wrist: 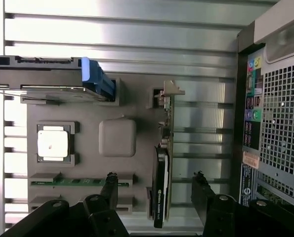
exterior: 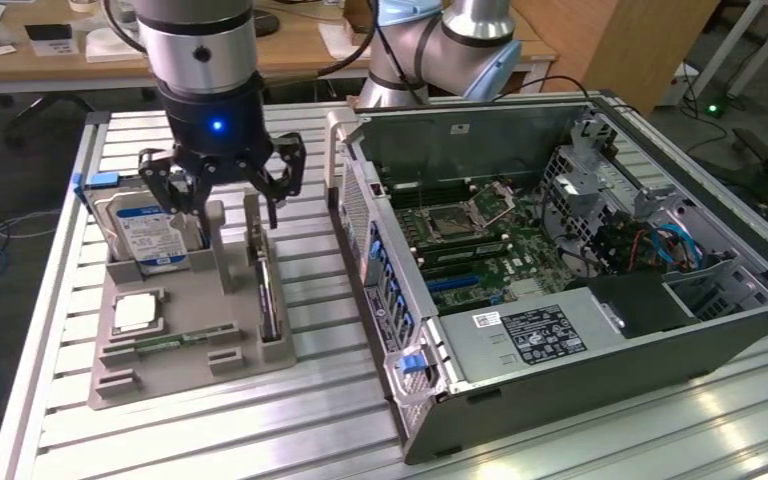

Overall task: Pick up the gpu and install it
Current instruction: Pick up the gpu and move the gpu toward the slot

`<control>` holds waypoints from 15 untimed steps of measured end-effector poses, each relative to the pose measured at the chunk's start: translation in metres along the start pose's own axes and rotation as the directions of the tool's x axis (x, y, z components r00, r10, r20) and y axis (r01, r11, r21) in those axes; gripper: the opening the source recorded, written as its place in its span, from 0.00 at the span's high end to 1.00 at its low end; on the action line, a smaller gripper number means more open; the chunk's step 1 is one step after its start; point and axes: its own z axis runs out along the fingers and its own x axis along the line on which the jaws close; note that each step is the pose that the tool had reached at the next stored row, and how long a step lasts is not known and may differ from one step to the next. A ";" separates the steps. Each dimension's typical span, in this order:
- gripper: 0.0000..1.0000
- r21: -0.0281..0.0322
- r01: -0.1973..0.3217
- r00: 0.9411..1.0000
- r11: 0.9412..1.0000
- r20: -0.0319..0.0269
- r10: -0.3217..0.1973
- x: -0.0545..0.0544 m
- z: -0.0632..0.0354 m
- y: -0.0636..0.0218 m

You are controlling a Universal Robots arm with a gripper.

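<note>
The gripper [wrist: 155,181] hangs over a grey holder tray [wrist: 87,128] with its dark fingers [wrist: 110,186] spread wide and nothing clamped. The gpu [wrist: 161,192] stands on its long edge in a slot of the tray, directly between the two fingertips, with a gap on each side, so neither pad touches it. Its silver end bracket [wrist: 169,95] is at the end of the card farthest from the fingers. Just outside one finger, a narrow green memory stick [wrist: 77,181] lies in its own slot. Past that, a square processor chip [wrist: 53,144] sits in a pocket. Farther still on that side, a blue-labelled hard drive [exterior: 144,232] stands upright in the tray. Outside the other finger, beyond a strip of the slatted metal table [wrist: 137,44], the open computer case [exterior: 558,290] lies on its side, well apart from the tray, with its green mainboard [exterior: 478,250] exposed. In the exterior view, the gripper [exterior: 228,205] hovers above the tray's far end, over the top edge of the gpu [exterior: 267,295].
</note>
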 end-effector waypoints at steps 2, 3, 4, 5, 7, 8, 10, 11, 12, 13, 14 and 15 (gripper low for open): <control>0.29 0.007 0.000 1.000 1.000 0.000 0.000 0.000 0.0027 -0.0001; 0.29 0.008 0.001 1.000 1.000 0.000 -0.001 0.000 0.0045 -0.0002; 0.29 0.008 0.000 1.000 1.000 0.000 0.000 0.000 0.0063 -0.0002; 0.29 0.008 0.000 1.000 1.000 0.000 0.000 -0.001 0.0080 -0.0002; 0.29 0.008 0.000 1.000 1.000 0.000 0.000 -0.001 0.0118 -0.0003; 0.29 0.008 0.000 1.000 1.000 0.000 0.000 -0.001 0.0136 -0.0004; 0.29 0.008 0.000 1.000 1.000 0.001 0.000 -0.002 0.0172 -0.0010; 0.29 0.008 -0.001 1.000 1.000 0.001 0.001 -0.002 0.0191 -0.0010; 0.29 0.008 -0.001 1.000 1.000 0.001 0.001 -0.003 0.0206 -0.0010; 0.29 0.008 -0.002 1.000 1.000 0.001 0.002 -0.004 0.0217 -0.0011; 0.29 0.008 -0.003 1.000 1.000 0.001 0.003 -0.005 0.0225 -0.0011; 0.29 0.008 -0.005 1.000 1.000 0.001 0.005 -0.006 0.0234 -0.0012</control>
